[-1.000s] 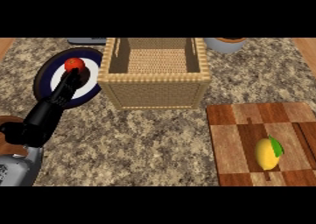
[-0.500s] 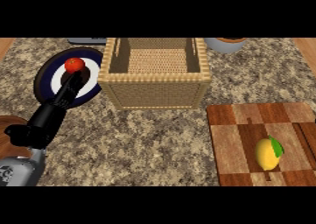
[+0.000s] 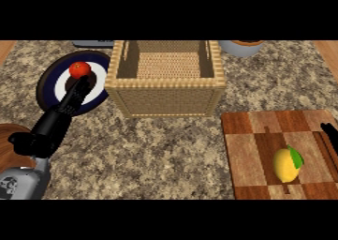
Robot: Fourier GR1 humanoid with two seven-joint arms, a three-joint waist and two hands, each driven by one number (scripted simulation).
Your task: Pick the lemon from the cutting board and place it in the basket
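Lay on the striped wooden cutting board (image 3: pixel 254 140) by the table's near right corner: the yellow lemon with a green leaf (image 3: pixel 287 164), long axis running from the near edge toward the far edge, leaf end farther away. Showed just beside it, at the right edge of the view: the black right hand (image 3: pixel 334 140), only dark fingers visible over the board's right side, apparently straight and holding nothing, though mostly cut off. Clearly the nearer hand, with the lemon lying to its left and slightly nearer the front edge. Stretched across the left half of the table: the black left hand (image 3: pixel 73 96), fingers extended toward a small red tomato-like fruit (image 3: pixel 79 69) on a round dark blue and white plate (image 3: pixel 50 91), gripping nothing, well apart from the lemon. Stood toward the far edge, middle: the square woven wicker basket (image 3: pixel 164 93), open-topped, beyond and left of the board. Probably called for lifting over the tall near wall. Beyond it, near the far edge: a pale round bowl (image 3: pixel 240 48).
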